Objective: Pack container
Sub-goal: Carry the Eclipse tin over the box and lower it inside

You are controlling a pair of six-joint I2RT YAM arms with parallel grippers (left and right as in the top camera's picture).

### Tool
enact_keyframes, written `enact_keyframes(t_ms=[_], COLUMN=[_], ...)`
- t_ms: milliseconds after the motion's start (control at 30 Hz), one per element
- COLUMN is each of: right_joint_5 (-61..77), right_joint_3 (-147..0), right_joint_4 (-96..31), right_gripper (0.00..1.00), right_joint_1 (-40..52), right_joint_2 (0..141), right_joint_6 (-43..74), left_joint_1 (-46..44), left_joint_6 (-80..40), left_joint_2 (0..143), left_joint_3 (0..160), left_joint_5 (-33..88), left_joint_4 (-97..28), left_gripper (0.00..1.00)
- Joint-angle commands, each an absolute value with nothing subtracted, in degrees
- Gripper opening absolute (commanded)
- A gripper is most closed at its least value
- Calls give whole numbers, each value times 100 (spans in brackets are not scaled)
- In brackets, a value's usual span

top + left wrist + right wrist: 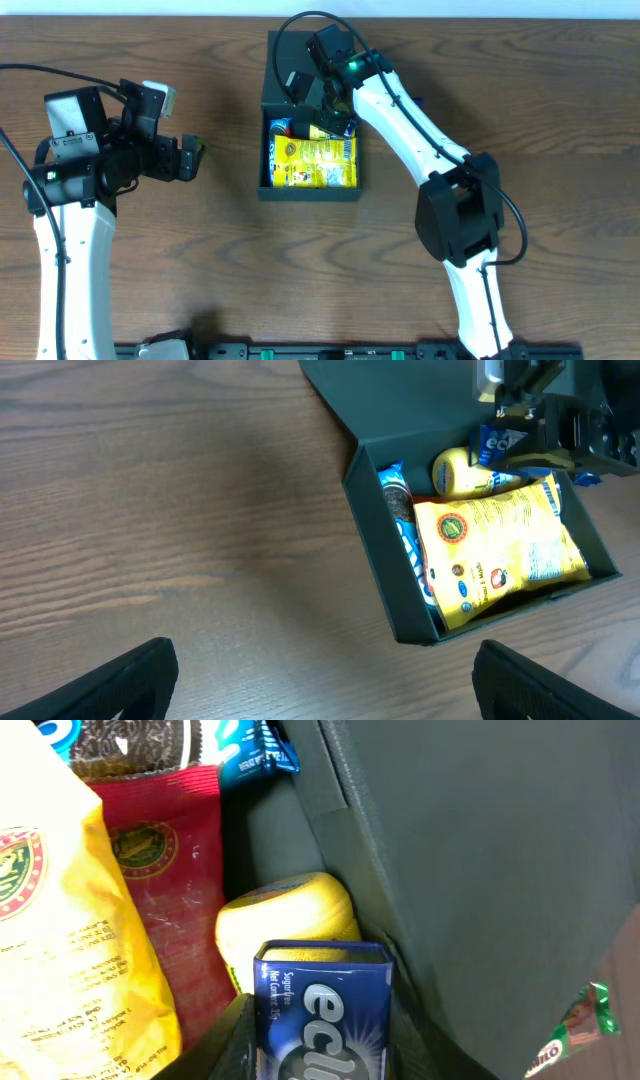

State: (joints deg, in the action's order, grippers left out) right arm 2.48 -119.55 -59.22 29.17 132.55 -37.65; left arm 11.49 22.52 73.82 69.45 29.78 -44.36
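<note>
The black container (262, 160) stands open at the top centre of the table, its flap lid (288, 55) tipped back. Inside lie a yellow snack bag (315, 160), a red packet (170, 890), a blue cookie pack (130, 740) and a yellow rounded item (285, 915). My right gripper (320, 1055) reaches into the container's far end, its jaws set against both sides of a blue Eclipse gum pack (325, 1010) that stands over the yellow item, next to the container's wall (480, 870). My left gripper (325, 675) hovers open over bare wood, left of the container (385, 575).
A small green and red sweet wrapper (572, 1025) shows at the right edge of the right wrist view. The right arm (420, 130) slants across the container's right side. Dark rails (330, 352) run along the table's front edge.
</note>
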Motion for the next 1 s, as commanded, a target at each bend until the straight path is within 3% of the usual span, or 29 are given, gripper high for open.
enact_keyframes(t_ms=[0,67,233,433,500,567,633,733,800,967], right_joint_5=[246,257,349,349,349,349,349,351,370,366], right_joint_3=[-12020,-12022,-12022,-12022,-12022,-12022,-12022,-12022,-12022,-12020], right_joint_4=[-5981,-5983,-5979,-5937,-5935,-5937,-5940,-5911,-5892,-5677], right_gripper=[59,84,95,98,88,65,29,7,1,2], right_joint_1=[2895,2895,2891,2891,2891,2891,2891,2891,2884,2720], right_joint_2=[13388,13362,13231,12879,12759,12680,12643,12626,12626,12672], right_joint_6=[-3837,-3837,-3817,-3728,-3730,-3730,-3686,-3481,-3428,-3277], left_joint_1=[1162,1162,1162,1162,1162,1162,1162,1162,1162,1162], left_joint_6=[2322,2364,2408,2438,2447,2447,2447,2447,2445,2445], left_joint_2=[7338,7338,7338,7338,7338,7338,7338,7338,7338,7338], left_joint_3=[6963,6963,6963,6963,6963,6963,6963,6963,6963,6963], left_joint_5=[2982,2985,2982,2982,2980,2980,2980,2982,2982,2982], left_joint_4=[-4436,-4438,-4438,-4436,-4434,-4434,-4436,-4438,-4438,-4438], left_gripper=[95,95,95,95,95,95,95,95,96,96])
